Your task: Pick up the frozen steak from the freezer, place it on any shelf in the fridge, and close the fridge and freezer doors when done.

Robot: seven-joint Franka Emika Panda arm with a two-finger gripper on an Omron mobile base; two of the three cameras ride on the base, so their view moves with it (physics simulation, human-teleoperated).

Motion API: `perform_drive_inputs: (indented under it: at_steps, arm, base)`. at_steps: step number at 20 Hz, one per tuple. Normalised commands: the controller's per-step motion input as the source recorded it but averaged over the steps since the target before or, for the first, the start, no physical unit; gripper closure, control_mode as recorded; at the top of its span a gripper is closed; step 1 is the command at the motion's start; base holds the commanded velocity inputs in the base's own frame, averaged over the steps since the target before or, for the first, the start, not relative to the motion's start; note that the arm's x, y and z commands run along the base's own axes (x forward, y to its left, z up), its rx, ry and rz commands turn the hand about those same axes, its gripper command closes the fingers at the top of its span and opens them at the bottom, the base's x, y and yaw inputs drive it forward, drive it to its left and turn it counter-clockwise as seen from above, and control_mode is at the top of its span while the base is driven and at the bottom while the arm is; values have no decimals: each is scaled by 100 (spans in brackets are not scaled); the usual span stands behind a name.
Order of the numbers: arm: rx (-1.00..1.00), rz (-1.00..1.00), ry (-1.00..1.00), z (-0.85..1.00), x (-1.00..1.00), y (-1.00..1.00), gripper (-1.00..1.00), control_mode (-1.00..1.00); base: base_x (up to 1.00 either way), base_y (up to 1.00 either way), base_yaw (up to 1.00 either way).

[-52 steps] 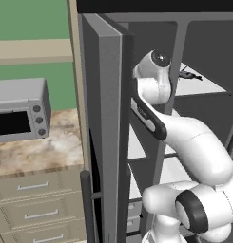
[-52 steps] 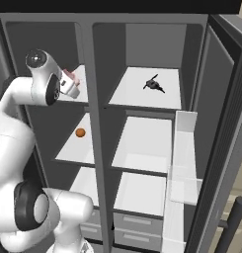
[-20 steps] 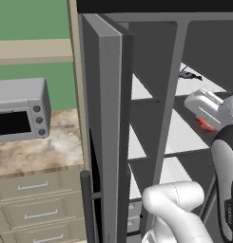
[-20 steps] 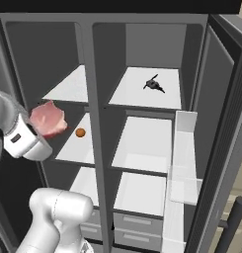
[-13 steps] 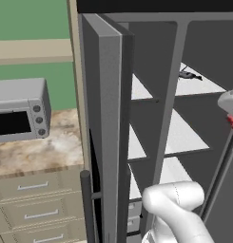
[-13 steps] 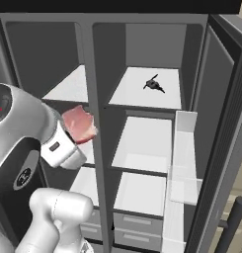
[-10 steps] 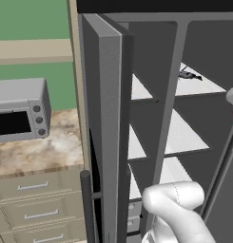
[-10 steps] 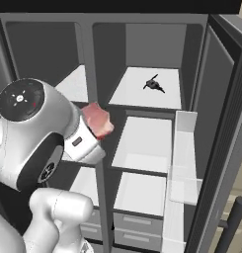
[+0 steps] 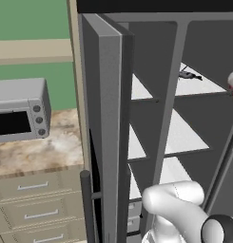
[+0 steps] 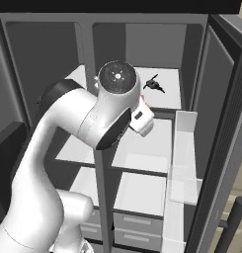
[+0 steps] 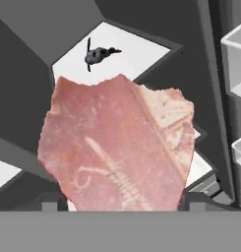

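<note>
The frozen steak [image 11: 119, 145] is riding in the gripper [image 11: 124, 204], whose fingers are pinching its lower edge at 6 o'clock in the hand view; the slab is covering the fingertips, so the exact contact area cannot be determined. The steak is standing edge-on between the jaws and is holding its flat, jagged outline without drooping. This suggests a stiff, rigid piece that is probably light but likely slick with frost. A grip across the thin faces near one edge appears adequate, though slippage is a risk during fast swings.

The top shelf [image 11: 136, 54] of the fridge is lying beyond the steak at 12 o'clock, carrying a small dark object [image 11: 98, 54]. In the right base view the gripper [image 10: 142, 109] is hanging in front of the right-hand compartment, near that shelf [image 10: 169, 89]. Both doors are standing open.
</note>
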Motion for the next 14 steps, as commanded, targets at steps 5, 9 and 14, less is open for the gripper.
perform_drive_inputs:
  at_steps: [5, 9, 14]
  arm:
    - [0, 17, -1, -5, 100, -16, 100, -100]
    - [0, 16, 0, -1, 100, -10, 100, -100]
    - [-1, 14, 0, -16, 100, -8, 100, -100]
  base:
    - [0, 0, 0]
    - [0, 0, 0]
    - [0, 0, 0]
